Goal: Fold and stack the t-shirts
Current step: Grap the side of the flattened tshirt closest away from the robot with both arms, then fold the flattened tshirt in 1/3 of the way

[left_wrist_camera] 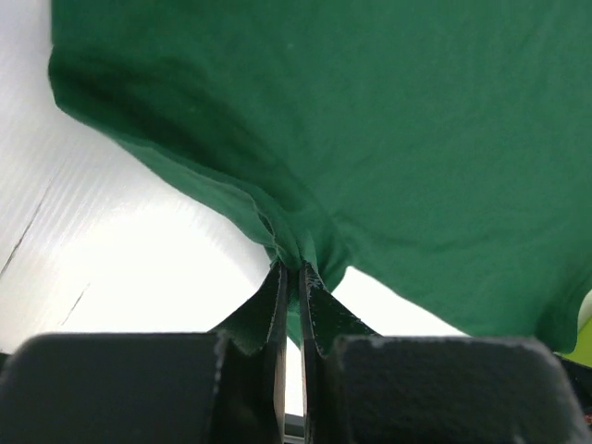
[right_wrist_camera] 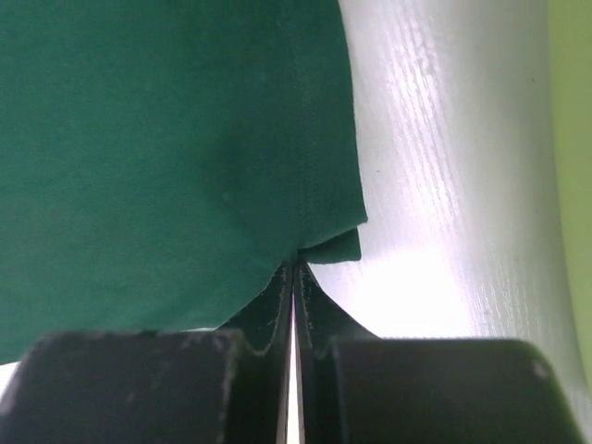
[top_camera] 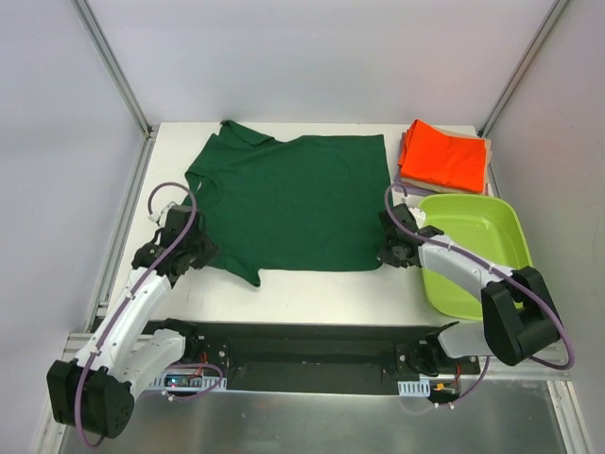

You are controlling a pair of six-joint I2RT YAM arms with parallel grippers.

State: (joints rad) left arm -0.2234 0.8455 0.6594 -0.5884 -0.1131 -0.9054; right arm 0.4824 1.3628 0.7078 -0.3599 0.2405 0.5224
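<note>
The dark green collared shirt (top_camera: 293,199) lies spread on the white table (top_camera: 312,298). My left gripper (top_camera: 203,251) is shut on its near-left edge, by the sleeve; in the left wrist view the cloth (left_wrist_camera: 370,139) bunches between the tips of the left gripper (left_wrist_camera: 296,268). My right gripper (top_camera: 386,253) is shut on the shirt's near-right hem corner; the right wrist view shows the hem (right_wrist_camera: 185,139) pinched at the tips of the right gripper (right_wrist_camera: 294,266). A folded orange shirt (top_camera: 444,156) tops a stack at the back right, with a beige one (top_camera: 489,151) under it. The lavender one is hidden.
A lime-green plastic bin (top_camera: 473,251) stands at the right, just beside my right arm. Metal frame posts rise at the back corners. A black rail (top_camera: 302,345) runs along the near edge between the arm bases.
</note>
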